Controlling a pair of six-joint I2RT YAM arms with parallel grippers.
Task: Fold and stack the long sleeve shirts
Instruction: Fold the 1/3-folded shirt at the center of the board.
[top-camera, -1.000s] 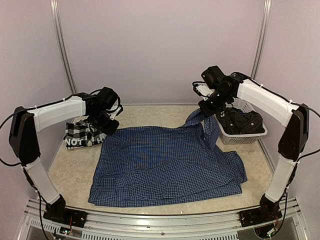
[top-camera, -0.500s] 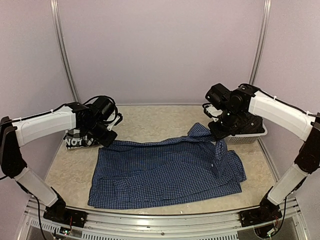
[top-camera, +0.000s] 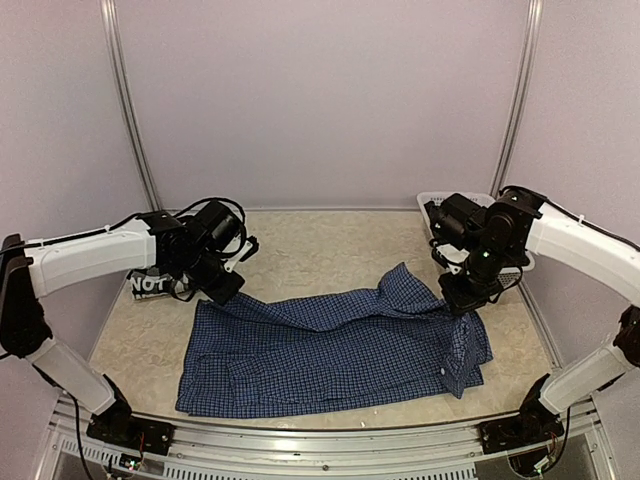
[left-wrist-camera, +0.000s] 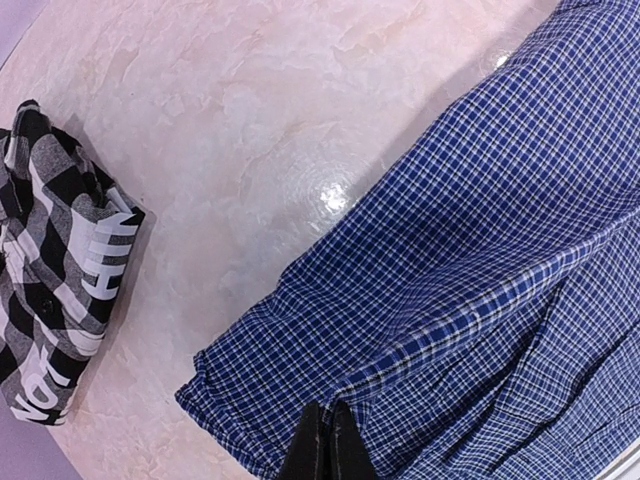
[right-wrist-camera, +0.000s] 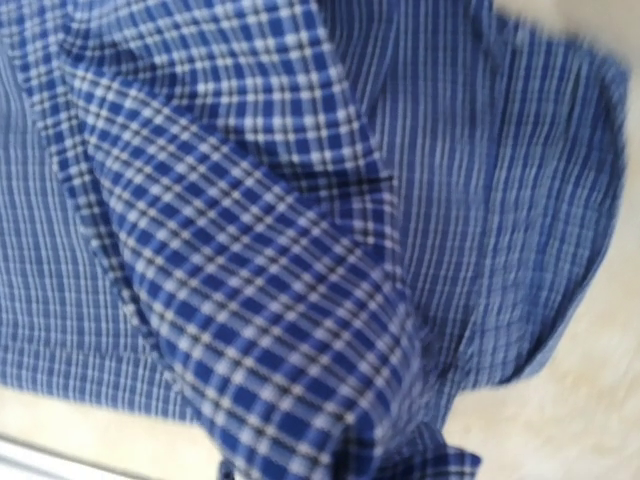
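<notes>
Your left gripper (top-camera: 225, 292) is clamped on the far left edge of the blue shirt (top-camera: 330, 350), and your right gripper (top-camera: 462, 303) pinches its bunched far right corner, lifted slightly. The shirt lies spread across the lower middle of the table (top-camera: 320, 235). The plaid shirt (top-camera: 150, 284) lies bundled at left, the white basket (top-camera: 436, 202) at upper right.
</notes>
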